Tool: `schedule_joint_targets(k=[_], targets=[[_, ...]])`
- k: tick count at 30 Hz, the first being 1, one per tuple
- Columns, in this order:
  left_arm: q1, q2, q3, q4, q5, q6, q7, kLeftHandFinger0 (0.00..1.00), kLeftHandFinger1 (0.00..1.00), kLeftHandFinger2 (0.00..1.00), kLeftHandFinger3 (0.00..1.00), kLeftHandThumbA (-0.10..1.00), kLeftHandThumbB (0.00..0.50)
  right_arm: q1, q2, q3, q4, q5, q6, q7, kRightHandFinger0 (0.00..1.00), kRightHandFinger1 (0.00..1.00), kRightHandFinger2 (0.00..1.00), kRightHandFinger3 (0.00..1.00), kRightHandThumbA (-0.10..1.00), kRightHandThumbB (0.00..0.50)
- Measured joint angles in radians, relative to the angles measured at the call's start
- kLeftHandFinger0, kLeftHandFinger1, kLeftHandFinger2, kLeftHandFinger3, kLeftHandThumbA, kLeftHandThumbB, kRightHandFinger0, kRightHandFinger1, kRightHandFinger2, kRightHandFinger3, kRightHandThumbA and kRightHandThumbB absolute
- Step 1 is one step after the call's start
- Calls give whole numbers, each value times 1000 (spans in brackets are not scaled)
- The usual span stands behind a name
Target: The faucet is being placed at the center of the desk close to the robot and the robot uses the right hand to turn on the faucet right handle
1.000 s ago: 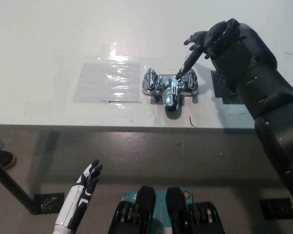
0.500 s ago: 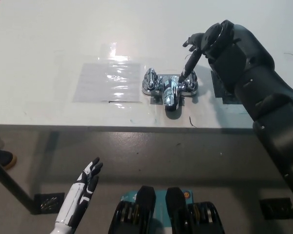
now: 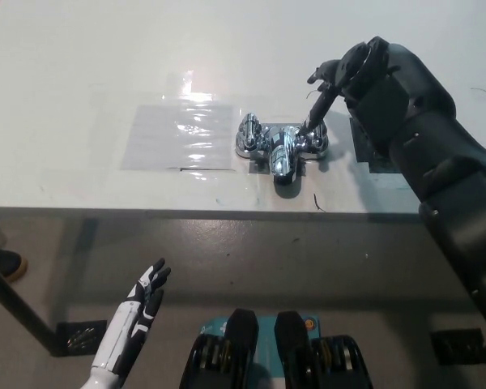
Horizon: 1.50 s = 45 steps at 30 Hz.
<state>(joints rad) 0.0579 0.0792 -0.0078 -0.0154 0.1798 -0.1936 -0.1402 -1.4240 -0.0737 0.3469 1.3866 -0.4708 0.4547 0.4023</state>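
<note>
Head view: the step in hand is the contact with the handle. The black right hand (image 3: 340, 79) sits in the upper right of the frame, above the faucet (image 3: 282, 147). One of its fingers (image 3: 317, 107) reaches down to the right handle (image 3: 314, 139), and the others are spread apart and clamped on nothing. The tip seems to touch the handle's top, though the glare on the chrome makes that hard to confirm. The next move probably calls for a firm push or hook on that handle to swing it round, with the tip kept from slipping off the polished metal.

The faucet is bright chrome, with a short spout pointing toward the lower edge of the frame and a left handle (image 3: 249, 134). It stands at the frame's centre, near the front edge of the white worktop (image 3: 81, 65) and just right of a clear glossy sheet (image 3: 178, 134).

The white left hand (image 3: 146, 296) rests at the lower left, below the worktop, with its fingers apart and empty.
</note>
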Motion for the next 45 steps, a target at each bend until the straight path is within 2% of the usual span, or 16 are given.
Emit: schedule_joint_targets(k=[1, 5, 11, 12, 13, 16, 17, 18, 21, 24, 26, 28, 34, 40, 42, 45], targets=[[0, 0, 0, 0, 0, 0, 0, 1000, 1000, 1000, 1000, 1000, 500, 0, 0, 11, 1, -1, 0, 5, 1000, 1000, 1000, 1000, 858, 0], [0, 0, 0, 0, 1, 0, 0, 1000, 1000, 1000, 1000, 1000, 500, 0, 4, 48, 6, -4, -1, 38, 1000, 1000, 1000, 1000, 845, 10], [0, 0, 0, -1, 2, 0, 0, 1000, 1000, 1000, 1000, 1000, 500, 0, 12, 81, 11, -10, 1, 58, 1000, 1000, 1000, 1000, 739, 81], [-1, 1, 0, -1, 2, 0, 0, 1000, 1000, 1000, 1000, 1000, 500, 0, 14, 94, 13, -14, 2, 59, 1000, 1000, 1000, 1000, 755, 33], [-1, 2, 0, -1, 1, 0, 0, 1000, 1000, 1000, 1000, 1000, 500, 1, 16, 102, 14, -16, 2, 59, 1000, 1000, 1000, 1000, 798, 13], [-4, 4, 0, -1, 0, 0, 0, 1000, 1000, 1000, 1000, 1000, 500, 1, 20, 153, 13, -30, -10, 63, 1000, 1000, 1000, 1000, 810, 21], [-5, 4, 0, -1, -1, 0, 0, 1000, 1000, 1000, 1000, 1000, 500, 1, 22, 163, 13, -31, -11, 65, 1000, 1000, 1000, 1000, 816, 57], [-6, 4, 0, -1, -1, 0, 0, 1000, 1000, 1000, 1000, 1000, 500, 1, 23, 168, 13, -32, -11, 66, 1000, 1000, 1000, 1000, 867, 65], [-11, 5, 0, -1, -1, 0, 0, 1000, 1000, 1000, 1000, 1000, 500, 1, 25, 187, 14, -33, -10, 74, 1000, 1000, 1000, 1000, 864, 95], [-14, 5, 0, -2, -1, 0, 0, 1000, 1000, 1000, 1000, 1000, 500, 1, 25, 210, 14, -39, -11, 84, 1000, 1000, 1000, 1000, 813, 99], [-16, 5, 0, -3, -1, 1, 0, 1000, 1000, 1000, 1000, 1000, 500, 1, 25, 231, 14, -47, -12, 91, 1000, 1000, 1000, 1000, 743, 144], [-17, 6, 0, -3, -1, 1, 0, 1000, 1000, 1000, 1000, 1000, 500, 1, 25, 234, 14, -49, -9, 91, 1000, 1000, 1000, 1000, 764, 159], [-19, 8, 1, -5, 0, 2, 0, 1000, 1000, 1000, 1000, 1000, 500, 1, 25, 252, 23, -55, 0, 91, 1000, 1000, 1000, 1000, 769, 168], [-19, 8, 1, -10, 4, 2, 0, 1000, 1000, 1000, 1000, 1000, 500, 1, 25, 299, 23, -75, -1, 84, 1000, 1000, 1000, 1000, 835, 169], [-19, 8, 1, -15, 3, 3, 0, 1000, 1000, 1000, 1000, 1000, 500, 1, 25, 309, 23, -83, -1, 73, 1000, 1000, 1000, 1000, 761, 175], [-19, 8, 1, -20, 3, 3, 0, 1000, 1000, 1000, 1000, 1000, 500, 2, 25, 310, 23, -91, -1, 42, 1000, 1000, 1000, 1000, 779, 174]])
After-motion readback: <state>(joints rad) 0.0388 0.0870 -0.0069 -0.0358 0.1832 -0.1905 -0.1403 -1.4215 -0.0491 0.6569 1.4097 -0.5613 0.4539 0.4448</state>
